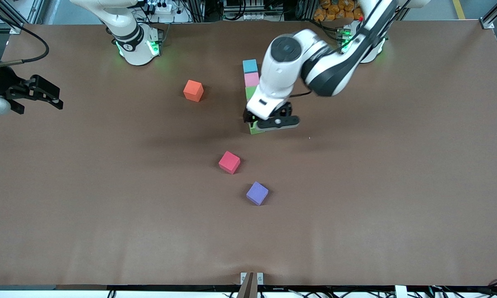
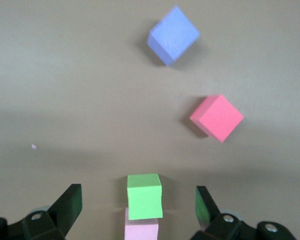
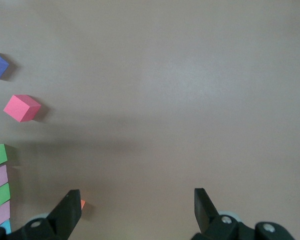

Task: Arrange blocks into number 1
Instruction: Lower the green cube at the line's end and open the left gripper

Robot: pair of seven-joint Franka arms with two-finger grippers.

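Note:
The blocks lie in a straight row mid-table: a light blue block (image 1: 250,65) farthest from the front camera, then a pink block (image 1: 252,78) and a green block (image 1: 251,92). The left arm hides the stretch after that. A second green block (image 1: 256,129) ends the row nearest the camera. In the left wrist view this green block (image 2: 145,196) touches a pink block (image 2: 141,230). My left gripper (image 1: 261,125) is open high above that end block, with a finger (image 2: 71,199) well clear on each side. My right gripper (image 1: 51,95) waits open over the right arm's end of the table.
An orange cube (image 1: 193,90) sits beside the row, toward the right arm's end. A red cube (image 1: 229,162) and a purple cube (image 1: 257,193) lie nearer the front camera than the row. Bare brown table surrounds them.

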